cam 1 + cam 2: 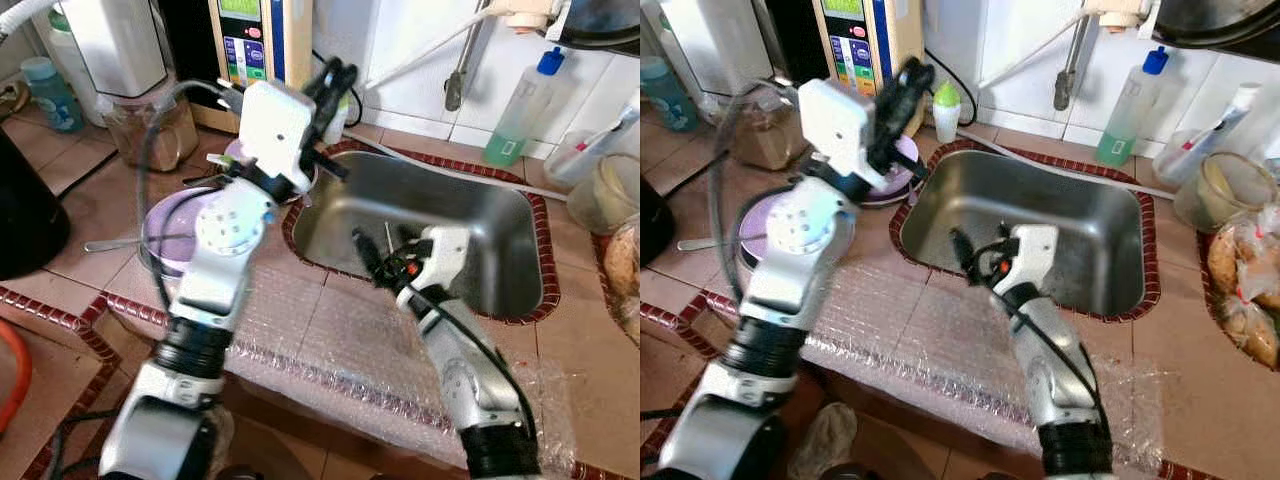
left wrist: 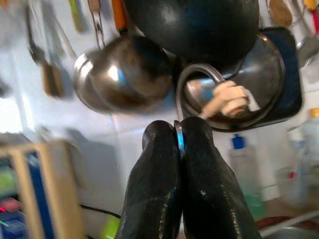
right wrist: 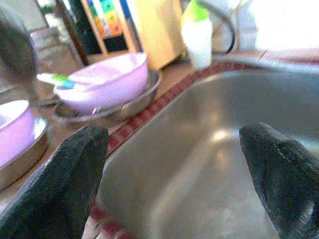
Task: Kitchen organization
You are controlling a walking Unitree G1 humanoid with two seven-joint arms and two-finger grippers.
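My left gripper [image 1: 335, 80] is raised above the counter at the sink's left rim, fingers pointing up. In the left wrist view its fingertips [image 2: 199, 134] are shut, with a thin silvery-blue sliver [image 2: 178, 139] pinched between them; I cannot tell what it is. My right gripper [image 3: 179, 164] is open and reaches into the near left part of the steel sink [image 1: 470, 200], with nothing between its fingers. A purple bowl [image 3: 107, 82] holding a white-green spoon [image 3: 60, 79] sits on a steel plate left of the sink. A second purple bowl [image 1: 170, 225] stands nearer on the counter.
Steel and black pans [image 2: 124, 74] hang on the wall above. A white bottle with a green cap [image 1: 946, 108], a microwave oven [image 1: 865, 45] and a green soap bottle [image 1: 518, 115] stand along the back. Bubble wrap [image 1: 330, 340] covers the front counter. Food bags [image 1: 1245, 290] lie at right.
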